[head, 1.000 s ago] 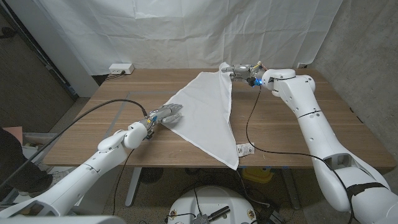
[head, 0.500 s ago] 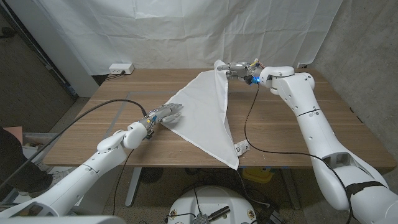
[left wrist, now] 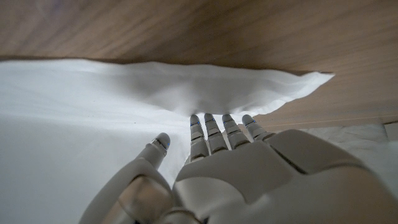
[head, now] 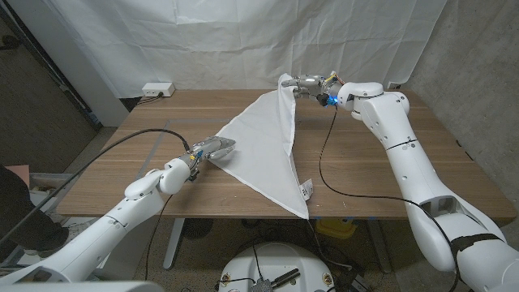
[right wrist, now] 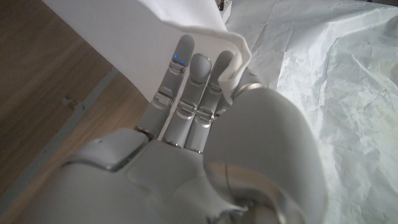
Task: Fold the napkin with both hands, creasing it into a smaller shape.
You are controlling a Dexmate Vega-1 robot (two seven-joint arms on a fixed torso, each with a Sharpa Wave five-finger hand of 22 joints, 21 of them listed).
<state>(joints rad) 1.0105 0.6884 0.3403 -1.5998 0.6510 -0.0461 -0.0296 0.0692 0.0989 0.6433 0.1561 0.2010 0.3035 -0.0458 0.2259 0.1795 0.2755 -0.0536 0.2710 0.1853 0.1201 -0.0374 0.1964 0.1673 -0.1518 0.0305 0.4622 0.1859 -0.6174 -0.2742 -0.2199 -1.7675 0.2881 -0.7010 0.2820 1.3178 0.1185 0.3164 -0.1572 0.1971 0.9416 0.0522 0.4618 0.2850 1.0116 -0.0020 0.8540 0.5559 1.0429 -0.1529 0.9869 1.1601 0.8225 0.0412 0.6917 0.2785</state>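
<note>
The white napkin lies as a long triangle across the wooden table, its near tip hanging over the front edge. My right hand pinches the far corner between thumb and fingers and holds it raised above the table's back. The right wrist view shows that hand with the napkin tucked against its fingers. My left hand sits at the napkin's left corner. In the left wrist view its straight fingers lie on top of the napkin, thumb apart, nothing gripped.
A small label is sewn on the napkin's right edge near the front. A white power strip lies at the table's back left. A black cable hangs from my right arm over the table. White sheeting hangs behind.
My right hand has carried the raised corner a little to the left and the napkin's right edge has followed. My left hand's fingers have come down together onto the cloth.
</note>
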